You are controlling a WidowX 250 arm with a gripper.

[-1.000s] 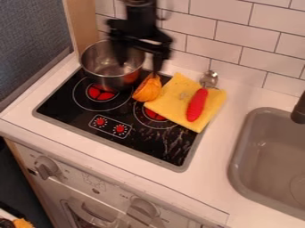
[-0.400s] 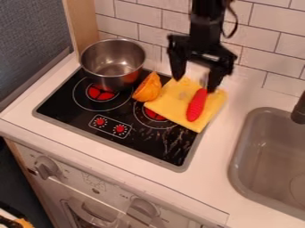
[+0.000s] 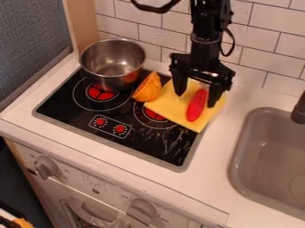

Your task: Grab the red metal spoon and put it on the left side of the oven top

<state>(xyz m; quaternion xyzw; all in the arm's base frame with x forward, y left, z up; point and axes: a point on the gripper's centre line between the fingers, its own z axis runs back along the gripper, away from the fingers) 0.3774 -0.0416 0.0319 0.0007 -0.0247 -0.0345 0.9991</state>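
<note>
Upper right of centre, the end effector [image 3: 195, 100], spread wide and empty, should centre on the red spoon's handle [image 3: 196, 109] and close without pinching the yellow cloth [image 3: 170, 105].

A toy kitchen, with a cooktop [image 3: 107, 140], sink [image 3: 268, 164] and tiled wall [image 3: 262, 40].
</note>
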